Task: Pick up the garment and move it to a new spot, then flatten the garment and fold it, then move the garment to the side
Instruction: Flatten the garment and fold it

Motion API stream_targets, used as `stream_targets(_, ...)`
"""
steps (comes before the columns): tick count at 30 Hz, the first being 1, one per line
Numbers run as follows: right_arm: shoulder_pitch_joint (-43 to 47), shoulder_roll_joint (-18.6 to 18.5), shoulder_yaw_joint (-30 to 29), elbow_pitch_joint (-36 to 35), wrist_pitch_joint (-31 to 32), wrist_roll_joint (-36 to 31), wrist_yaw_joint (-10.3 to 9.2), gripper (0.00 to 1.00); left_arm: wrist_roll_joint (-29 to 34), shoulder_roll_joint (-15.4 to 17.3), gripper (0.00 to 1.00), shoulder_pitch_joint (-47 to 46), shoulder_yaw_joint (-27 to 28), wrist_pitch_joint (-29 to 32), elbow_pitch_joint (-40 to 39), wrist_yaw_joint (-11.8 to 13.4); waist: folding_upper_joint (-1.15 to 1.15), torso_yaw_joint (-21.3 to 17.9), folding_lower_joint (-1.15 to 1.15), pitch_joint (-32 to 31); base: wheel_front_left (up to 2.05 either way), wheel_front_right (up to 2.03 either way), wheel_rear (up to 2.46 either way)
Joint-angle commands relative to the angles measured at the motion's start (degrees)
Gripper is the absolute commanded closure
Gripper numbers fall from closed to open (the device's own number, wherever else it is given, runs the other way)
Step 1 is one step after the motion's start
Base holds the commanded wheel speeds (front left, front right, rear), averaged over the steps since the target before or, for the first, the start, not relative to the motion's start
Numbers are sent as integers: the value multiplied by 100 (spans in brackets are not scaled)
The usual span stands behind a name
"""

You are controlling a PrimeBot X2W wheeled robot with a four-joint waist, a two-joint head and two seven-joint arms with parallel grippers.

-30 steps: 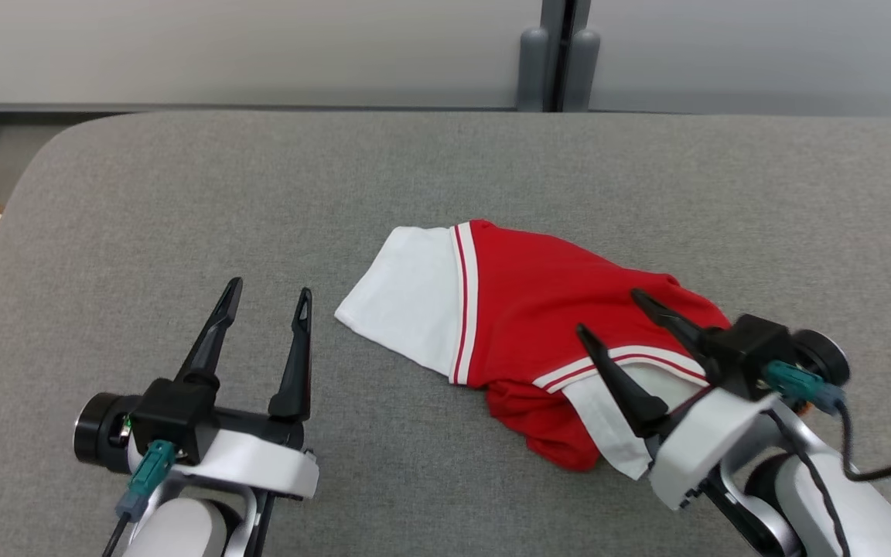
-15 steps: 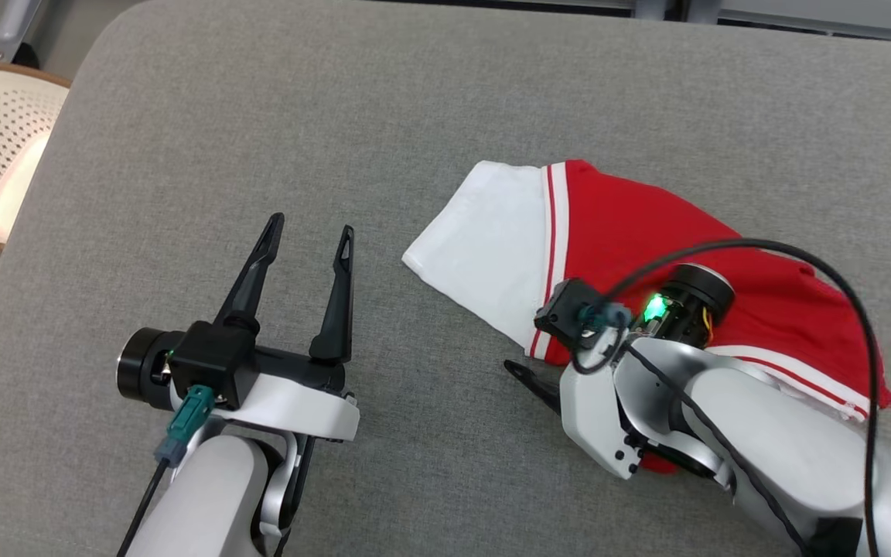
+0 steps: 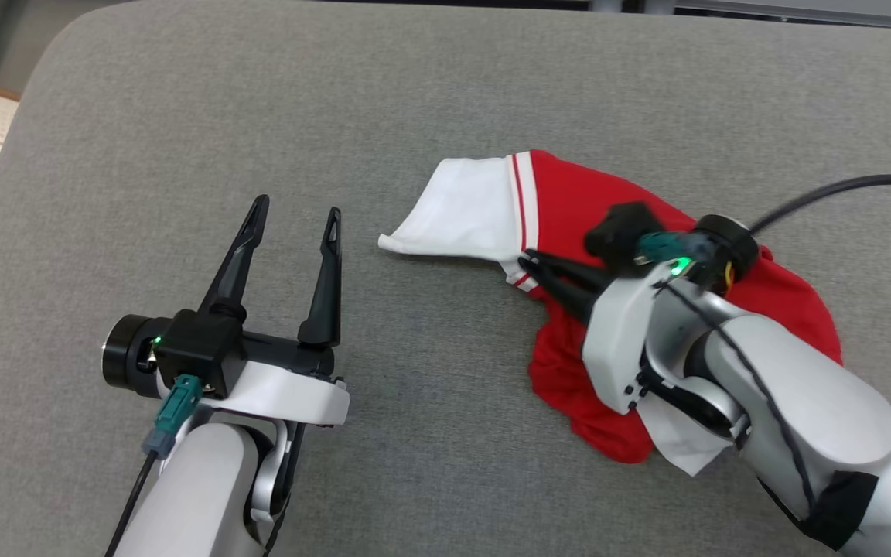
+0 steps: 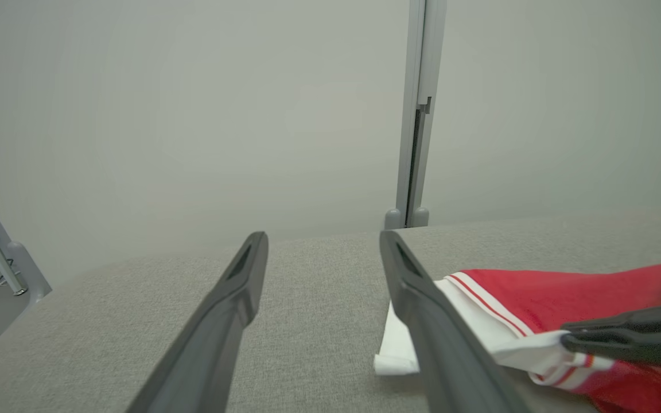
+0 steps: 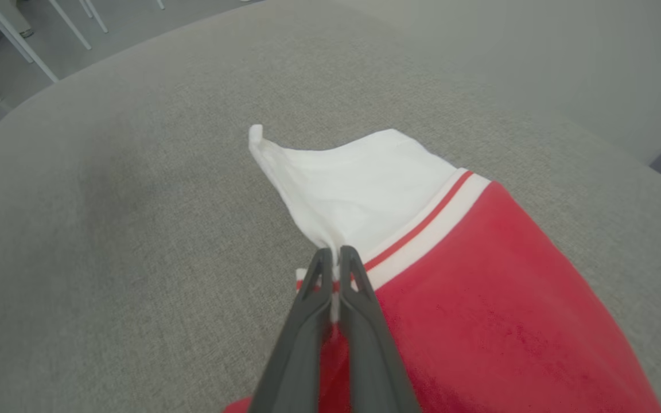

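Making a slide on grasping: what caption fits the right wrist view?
Right gripper shut on the red-and-white garment at its striped edge, on the grey surface.

Soft, even light is falling across the grey surface in all three views.
Faint, soft-edged shadows are lying under the garment. In the head view, motion blur is smearing the wrist block behind the right gripper. In the left wrist view, the nearest parts of the left gripper are going out of focus, and the right wrist view is bowing the surface's edge.
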Motion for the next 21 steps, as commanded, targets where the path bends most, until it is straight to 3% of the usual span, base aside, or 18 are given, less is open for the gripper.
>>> stream_targets(1, 207, 36, -339, -8, -240, 117, -1, 100, 76, 22, 0, 34, 69, -24, 14, -21, 0, -144, 0, -79, 0, 0, 0)
stream_targets(7, 866, 165, -1824, -18, -847, 279, -1, 100, 124, 92, 0, 128, 211, -23, 5, -33, 0, -436, 0, -197, 0, 0, 0)
stream_targets(8, 866, 165, -1824, -18, -847, 279, -1, 100, 124, 92, 0, 128, 211, -23, 5, -33, 0, -436, 0, -197, 0, 0, 0)
stream_targets(9, 1164, 236, -2430, 15, -1020, 313, -1, 100, 143, 132, 0, 142, 235, -23, 3, -35, 0, -515, 0, -223, 0, 0, 0)
stream_targets(10, 1164, 236, -2430, 15, -1020, 313, -1, 100, 143, 132, 0, 142, 235, -23, 3, -35, 0, -515, 0, -223, 0, 0, 0)
stream_targets(21, 2936, 781, -5434, 230, -1319, 875, 0, 100, 176, 247, 0, 195, 229, -6, -17, 1, 0, -782, 0, -282, 0, 0, 0)
